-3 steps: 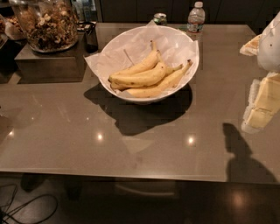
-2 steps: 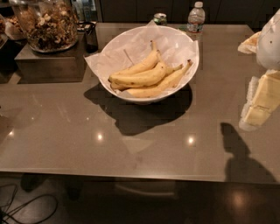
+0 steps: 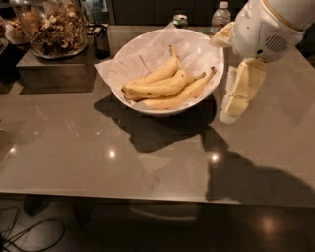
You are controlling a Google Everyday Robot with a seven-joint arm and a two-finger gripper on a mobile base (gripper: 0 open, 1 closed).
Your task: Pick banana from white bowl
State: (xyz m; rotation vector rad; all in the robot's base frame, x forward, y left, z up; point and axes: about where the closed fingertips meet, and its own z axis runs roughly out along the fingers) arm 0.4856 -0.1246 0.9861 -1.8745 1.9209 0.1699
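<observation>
The white bowl (image 3: 137,48), lined with crinkled white paper, stands on the grey table toward the back. Four yellow bananas lie in it. The banana (image 3: 160,88), the plumpest, lies in the middle, with a slimmer one (image 3: 156,75) behind it and two more in front. My gripper (image 3: 238,93) hangs from the white arm (image 3: 266,29) at the right. It points down just outside the bowl's right rim, above the table. It holds nothing that I can see.
A glass jar of brown snacks (image 3: 51,24) stands on a dark box (image 3: 54,74) at the back left. A water bottle (image 3: 220,14) and a can (image 3: 180,20) stand behind the bowl. The table's front edge (image 3: 147,193) runs across the bottom.
My arm and gripper have moved left, from the table's right edge to just beside the bowl's right rim. The bananas and the bowl have not moved.
</observation>
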